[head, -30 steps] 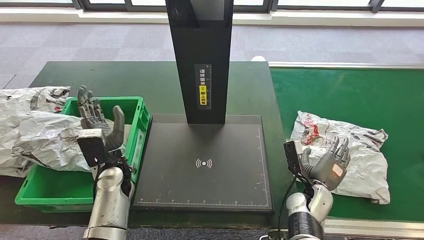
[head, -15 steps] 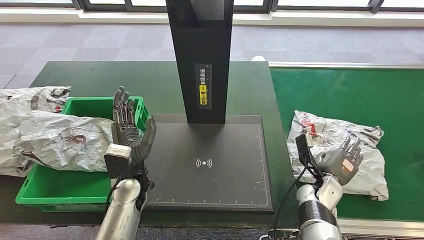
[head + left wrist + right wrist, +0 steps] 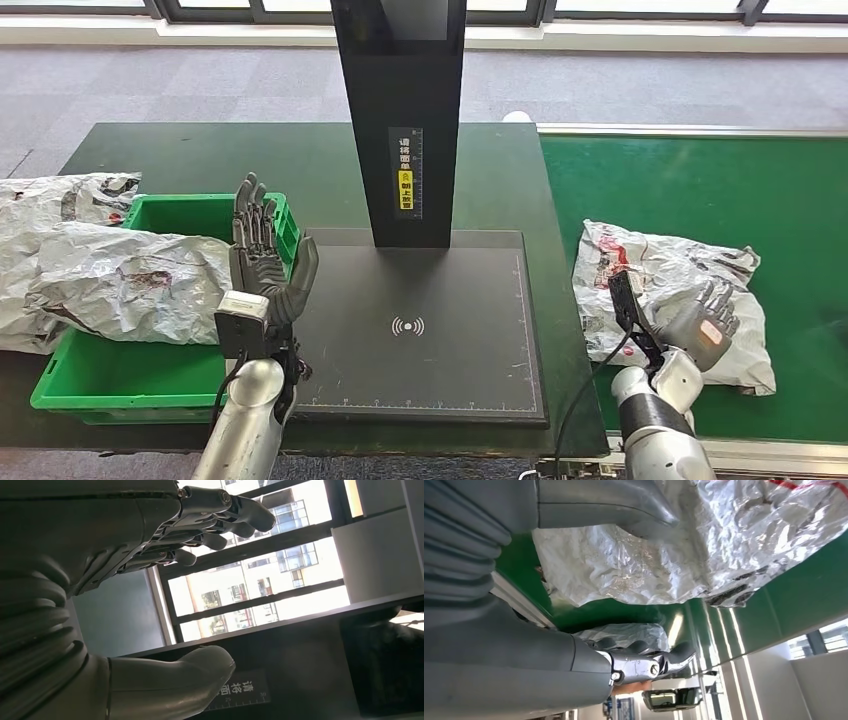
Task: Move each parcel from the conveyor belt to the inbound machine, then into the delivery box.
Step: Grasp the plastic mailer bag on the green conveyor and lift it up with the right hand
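A crumpled silver-white parcel with red print lies on the green conveyor belt. My right hand hovers over its near part, open, fingers spread. In the right wrist view the parcel sits between the thumb and the darker fingers of the right hand, with nothing gripped. My left hand stands upright and open over the left edge of the inbound machine's black scan plate. The left hand is empty. A grey parcel lies in the green delivery box.
The machine's black post rises behind the plate. Another crumpled parcel lies on the dark table left of the box. The belt's pale edge rail runs along the front right.
My left hand has swung right, from above the delivery box to the scan plate's left edge. My right hand has moved right and further over the parcel on the belt.
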`<state>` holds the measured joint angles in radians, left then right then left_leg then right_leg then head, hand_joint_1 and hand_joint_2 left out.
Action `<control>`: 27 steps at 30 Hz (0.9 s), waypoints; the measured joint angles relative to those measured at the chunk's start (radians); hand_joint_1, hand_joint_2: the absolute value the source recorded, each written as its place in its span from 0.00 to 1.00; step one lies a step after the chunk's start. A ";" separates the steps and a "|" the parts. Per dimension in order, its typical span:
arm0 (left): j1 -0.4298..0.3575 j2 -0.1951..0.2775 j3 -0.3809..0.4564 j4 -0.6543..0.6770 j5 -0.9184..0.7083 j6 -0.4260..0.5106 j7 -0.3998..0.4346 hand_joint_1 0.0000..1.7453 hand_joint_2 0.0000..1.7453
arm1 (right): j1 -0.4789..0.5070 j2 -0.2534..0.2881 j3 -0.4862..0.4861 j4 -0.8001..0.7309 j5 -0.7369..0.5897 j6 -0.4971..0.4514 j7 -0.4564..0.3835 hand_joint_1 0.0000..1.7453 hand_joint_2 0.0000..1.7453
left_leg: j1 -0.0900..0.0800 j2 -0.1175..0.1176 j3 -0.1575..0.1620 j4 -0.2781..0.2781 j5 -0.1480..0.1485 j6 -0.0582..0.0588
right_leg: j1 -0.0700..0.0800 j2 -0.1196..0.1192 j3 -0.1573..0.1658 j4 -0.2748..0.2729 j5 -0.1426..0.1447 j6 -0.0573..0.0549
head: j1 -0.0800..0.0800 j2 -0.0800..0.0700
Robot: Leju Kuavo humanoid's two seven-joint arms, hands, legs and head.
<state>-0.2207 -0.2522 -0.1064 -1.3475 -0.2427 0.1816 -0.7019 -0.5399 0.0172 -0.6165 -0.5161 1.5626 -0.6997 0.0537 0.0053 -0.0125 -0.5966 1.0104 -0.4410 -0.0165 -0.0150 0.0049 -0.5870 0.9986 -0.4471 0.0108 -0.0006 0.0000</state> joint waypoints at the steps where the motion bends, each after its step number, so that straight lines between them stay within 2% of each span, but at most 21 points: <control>1: 0.003 0.000 0.000 -0.002 -0.001 0.000 0.000 0.00 1.00 | -0.002 -0.003 0.001 0.007 0.004 0.000 0.032 0.00 1.00 | 0.000 0.000 0.000 0.000 0.000 0.000 | 0.000 0.000 0.000 0.000 0.000 0.000 | 0.000 0.000; 5: 0.024 0.000 0.001 -0.024 -0.026 -0.013 0.000 0.00 1.00 | -0.011 -0.024 0.018 0.051 0.002 0.019 0.155 0.00 1.00 | 0.000 0.000 0.000 0.000 0.000 0.000 | 0.000 0.000 0.000 0.000 0.000 0.000 | 0.000 0.000; 7: 0.033 -0.001 0.003 -0.038 -0.048 -0.027 0.000 0.00 1.00 | -0.018 -0.038 0.026 0.081 -0.035 0.085 0.171 0.00 1.00 | 0.000 0.000 0.000 0.000 0.000 0.000 | 0.000 0.000 0.000 0.000 0.000 0.000 | 0.000 0.000; 12: 0.052 -0.006 0.010 -0.072 -0.091 -0.048 0.000 0.00 1.00 | -0.029 -0.059 0.013 0.134 -0.150 0.280 0.078 0.00 1.00 | 0.000 0.000 0.000 0.000 0.000 0.000 | 0.000 0.000 0.000 0.000 0.000 0.000 | 0.000 0.000; 19: 0.065 -0.017 0.017 -0.095 -0.153 -0.022 0.000 0.00 1.00 | -0.041 -0.068 -0.017 0.158 -0.191 0.352 0.019 0.01 1.00 | 0.000 0.000 0.000 0.000 0.000 0.000 | 0.000 0.000 0.000 0.000 0.000 0.000 | 0.000 0.000; 23: 0.066 -0.019 0.019 -0.096 -0.204 -0.014 0.000 0.00 1.00 | -0.045 -0.072 -0.038 0.162 -0.201 0.402 0.003 1.00 1.00 | 0.000 0.000 0.000 0.000 0.000 0.000 | 0.000 0.000 0.000 0.000 0.000 0.000 | 0.000 0.000; 27: 0.066 -0.020 0.021 -0.098 -0.216 -0.029 0.000 0.00 1.00 | -0.049 -0.081 -0.051 0.165 -0.198 0.438 0.005 1.00 1.00 | 0.000 0.000 0.001 0.000 0.000 0.000 | 0.000 0.000 0.001 -0.001 0.000 0.000 | 0.000 0.000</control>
<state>-0.1545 -0.2720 -0.0850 -1.4454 -0.4590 0.1526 -0.7017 -0.5888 -0.0638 -0.6670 -0.3516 1.3649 -0.2620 0.0587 0.0053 -0.0125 -0.5961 1.0105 -0.4410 -0.0163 -0.0150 0.0048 -0.5865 0.9981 -0.4471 0.0109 -0.0004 0.0000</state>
